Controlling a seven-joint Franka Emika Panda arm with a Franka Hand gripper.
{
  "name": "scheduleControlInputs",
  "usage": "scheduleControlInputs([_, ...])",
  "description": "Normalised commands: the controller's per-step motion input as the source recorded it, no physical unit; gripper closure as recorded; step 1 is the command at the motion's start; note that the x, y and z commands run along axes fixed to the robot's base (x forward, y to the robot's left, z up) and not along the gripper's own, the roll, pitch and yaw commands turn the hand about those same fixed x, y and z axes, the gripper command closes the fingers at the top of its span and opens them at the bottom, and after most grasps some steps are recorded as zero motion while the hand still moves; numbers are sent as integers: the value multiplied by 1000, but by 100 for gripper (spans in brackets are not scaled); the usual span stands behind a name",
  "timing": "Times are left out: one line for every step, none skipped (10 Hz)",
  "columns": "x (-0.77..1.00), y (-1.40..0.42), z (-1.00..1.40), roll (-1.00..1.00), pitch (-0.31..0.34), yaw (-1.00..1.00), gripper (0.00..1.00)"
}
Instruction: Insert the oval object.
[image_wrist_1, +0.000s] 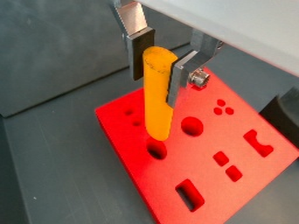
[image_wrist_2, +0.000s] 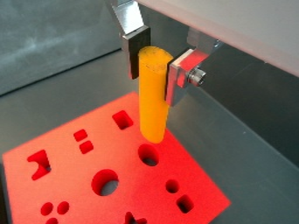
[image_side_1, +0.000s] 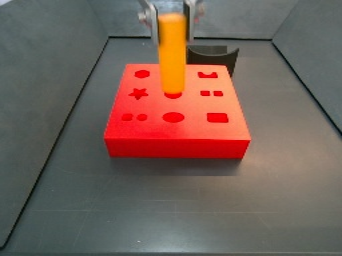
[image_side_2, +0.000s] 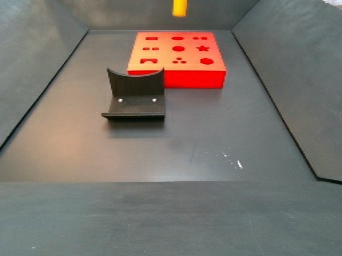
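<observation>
Oval peg (image_wrist_1: 158, 94): my gripper (image_wrist_1: 158, 59) clamps its upper end, hanging upright above the red block (image_side_1: 177, 135), near its middle. Looks rigid, light, smooth, likely slippery; top grip suits.

Lab robot test cell, not a home or shop.
Dark grey walled bin floor (image_side_2: 201, 140), red block (image_side_1: 177, 120) with shaped cut-outs near its far edge, fixture (image_side_2: 134, 97) mid-floor, gripper (image_wrist_1: 160, 59) overhead clamping the oval object (image_wrist_1: 158, 96).
</observation>
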Motion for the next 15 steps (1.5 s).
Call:
scheduleControlInputs([243,0,-426,0,0,-420,100])
scheduleControlInputs([143,9,-349,4,0,-477,100])
scheduleControlInputs([91,0,-234,0,16,-154,100])
scheduleControlInputs([49,14,-169,0,23,-91,100])
scheduleControlInputs([43,6,-211,0,16,0,100])
scheduleControlInputs([100,0,-314,0,0,20,100])
scheduleControlInputs([189,0,-374,0,0,63,100])
scheduleControlInputs([191,3,-351,0,0,37,100])
scheduleControlInputs([66,49,-311,7,0,0,100])
scheduleControlInputs([-131,69,-194,0,0,-17,100])
scheduleControlInputs([-206,74,-66,-47,0,0,100])
scheduleControlInputs([0,11,-114,-21,-16,0,100])
scheduleControlInputs([46,0,-140,0,-3,0,100])
scheduleControlInputs([134,0,-180,0,0,11,100])
scheduleControlInputs([169,37,-226,0,-1,66,100])
